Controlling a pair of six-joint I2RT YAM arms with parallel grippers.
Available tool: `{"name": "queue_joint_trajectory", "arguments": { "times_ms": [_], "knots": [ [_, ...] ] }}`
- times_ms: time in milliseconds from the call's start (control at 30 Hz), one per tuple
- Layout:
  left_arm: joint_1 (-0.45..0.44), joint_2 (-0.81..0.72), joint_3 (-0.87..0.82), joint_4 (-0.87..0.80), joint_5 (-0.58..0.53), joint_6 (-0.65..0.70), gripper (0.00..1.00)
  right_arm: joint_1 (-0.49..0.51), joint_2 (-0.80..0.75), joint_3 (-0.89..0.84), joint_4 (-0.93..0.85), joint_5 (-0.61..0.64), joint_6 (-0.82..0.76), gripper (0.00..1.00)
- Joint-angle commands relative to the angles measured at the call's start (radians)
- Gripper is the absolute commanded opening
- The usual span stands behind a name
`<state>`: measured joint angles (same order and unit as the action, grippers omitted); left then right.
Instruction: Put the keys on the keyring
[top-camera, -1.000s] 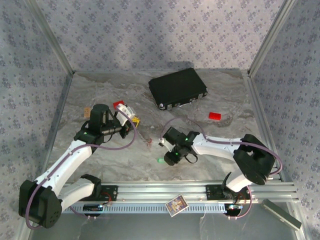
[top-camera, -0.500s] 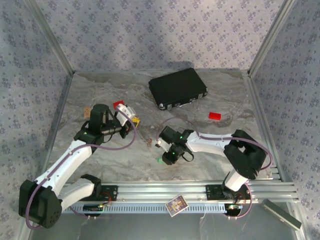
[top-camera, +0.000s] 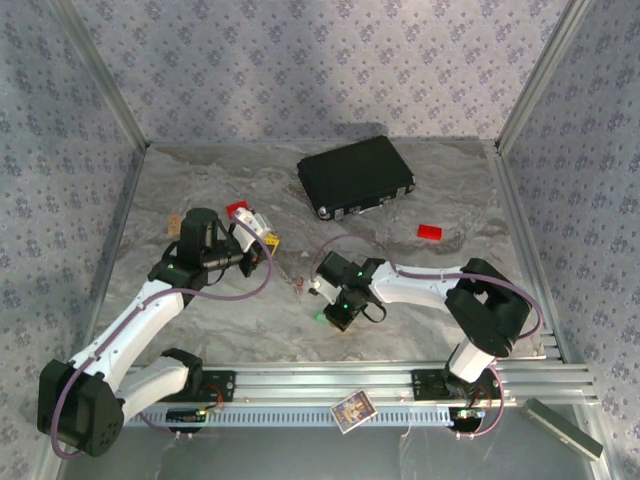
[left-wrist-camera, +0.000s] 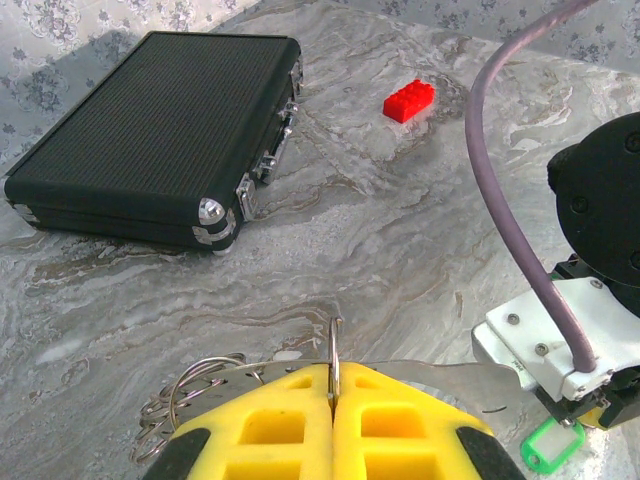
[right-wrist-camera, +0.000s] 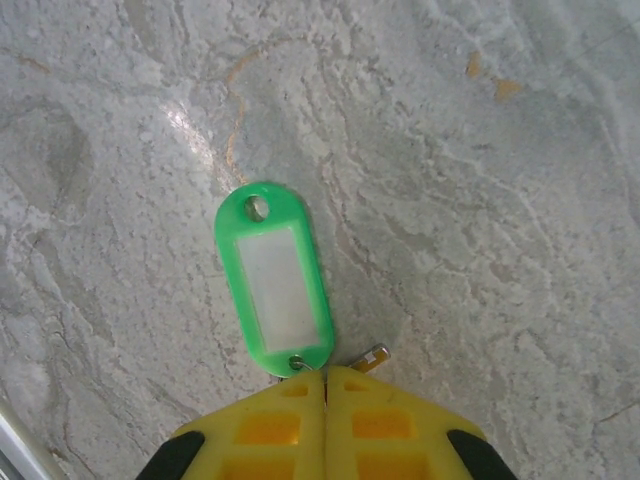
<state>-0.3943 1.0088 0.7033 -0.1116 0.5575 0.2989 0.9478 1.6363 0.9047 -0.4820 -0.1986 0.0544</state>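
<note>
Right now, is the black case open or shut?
Shut. The black case lies flat with its lid down against the base, and no gap shows along the seam.

right arm (top-camera: 430, 290): elbow pulled in leftward, away from the right side | right gripper (right-wrist-camera: 326, 376): crept slightly left, jaws gone from part open to fully closed | fingertips now meeting at ring end of green key (right-wrist-camera: 273, 283), metal tip poking out beside them

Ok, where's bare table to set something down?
Bare marble: the back-right corner beyond the red block, right of the black case; also the near strip between left arm and green key. Crowded: centre, between keyring and green key.
</note>
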Motion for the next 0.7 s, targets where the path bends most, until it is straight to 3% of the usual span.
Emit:
{"name": "queue_joint_trajectory", "arguments": {
  "times_ms": [0, 300, 667],
  "knots": [
    [-0.002, -0.010, -0.003, 0.038, 0.037, 0.019, 0.00, 0.007, -0.034, 0.018, -0.050, 0.012, -0.006, 0.04],
    [-0.001, -0.009, -0.002, 0.038, 0.031, 0.018, 0.00, 0.006, -0.109, -0.015, -0.082, 0.177, 0.066, 0.01],
    [-0.002, -0.007, -0.003, 0.037, 0.031, 0.017, 0.00, 0.025, -0.061, -0.023, -0.043, 0.171, 0.105, 0.01]
  ]
}}
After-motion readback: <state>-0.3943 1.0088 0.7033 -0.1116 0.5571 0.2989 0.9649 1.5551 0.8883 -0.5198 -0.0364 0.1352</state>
